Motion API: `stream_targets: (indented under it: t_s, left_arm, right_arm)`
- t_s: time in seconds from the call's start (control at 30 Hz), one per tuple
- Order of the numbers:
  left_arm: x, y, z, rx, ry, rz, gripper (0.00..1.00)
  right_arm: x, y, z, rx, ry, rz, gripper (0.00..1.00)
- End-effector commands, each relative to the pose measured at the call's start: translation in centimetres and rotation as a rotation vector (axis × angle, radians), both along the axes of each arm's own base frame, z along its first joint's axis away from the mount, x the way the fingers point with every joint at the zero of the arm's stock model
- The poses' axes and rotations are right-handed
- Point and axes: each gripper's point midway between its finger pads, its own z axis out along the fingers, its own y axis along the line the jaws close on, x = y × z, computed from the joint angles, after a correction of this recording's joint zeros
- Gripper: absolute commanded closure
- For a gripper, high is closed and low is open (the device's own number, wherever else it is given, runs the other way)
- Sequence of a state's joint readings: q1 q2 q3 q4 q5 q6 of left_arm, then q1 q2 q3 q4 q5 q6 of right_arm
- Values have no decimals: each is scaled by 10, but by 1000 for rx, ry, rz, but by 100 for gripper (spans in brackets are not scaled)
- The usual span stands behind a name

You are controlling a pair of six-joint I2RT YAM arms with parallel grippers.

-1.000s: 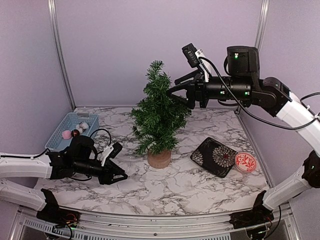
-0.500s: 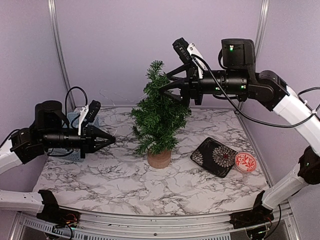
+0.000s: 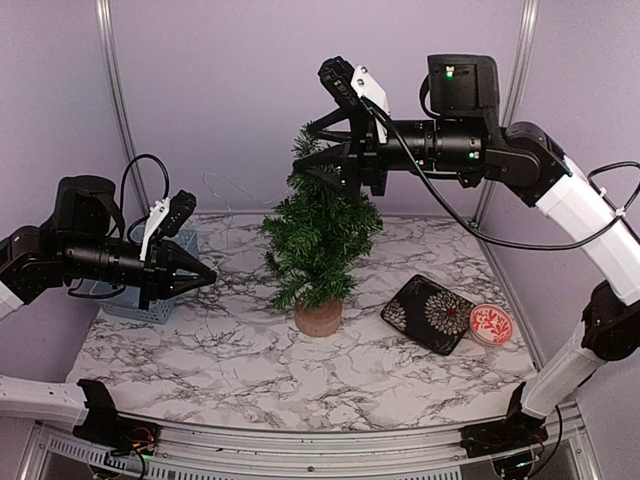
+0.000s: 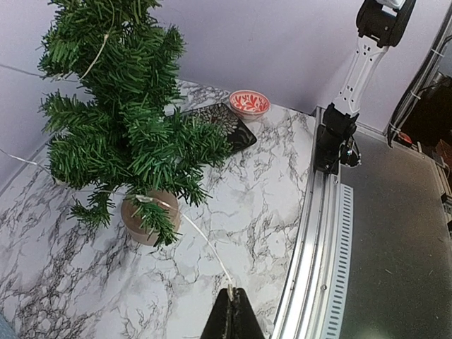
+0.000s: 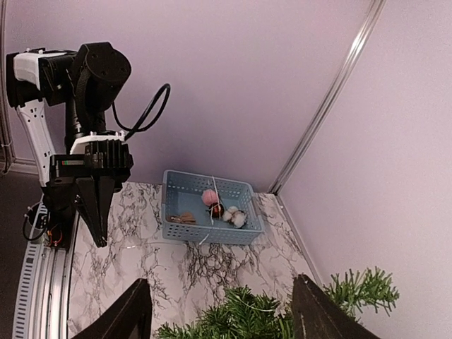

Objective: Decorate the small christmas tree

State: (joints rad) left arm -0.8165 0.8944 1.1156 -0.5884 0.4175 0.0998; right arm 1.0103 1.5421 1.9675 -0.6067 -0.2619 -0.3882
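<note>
Look to the middle of the top view for the small christmas tree [image 3: 320, 235], upright on its stump on the marble table [image 3: 250, 370]. At centre left, level with the lower branches and apart from them: the left gripper [image 3: 205, 277], pinched shut on a thin wire [image 4: 205, 244] running from its tips in a loose loop through the air to the upper branches. At top centre, by the treetop: the right gripper [image 3: 312, 150], jaws wide apart, nothing visibly held; hard to tell whether around the tip or just beside it.

Judged from this, treat the step as draping the wire round the tree. Hold the pinch firm. Carry the wire in a wide arc past the branch ends rather than tugging straight back. Go light on tension, lest the tree tip. Consider steadying the top with the spread right jaws. Steer clear of the blue basket [image 5: 198, 229] at far left.
</note>
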Motion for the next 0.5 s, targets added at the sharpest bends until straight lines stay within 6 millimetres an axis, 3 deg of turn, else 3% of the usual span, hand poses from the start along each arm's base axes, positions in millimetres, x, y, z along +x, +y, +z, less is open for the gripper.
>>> stream_targets:
  t_s: [0.0,0.47]
  left_arm:
    - [-5,-1,-12,62,3,-34,100]
    - [-7,-4,-9,71,-18,-56,100]
  right_arm:
    - [-9,26,-2,-13,-34,26,36]
    - [10,88,-32,-31,-1,-19,44]
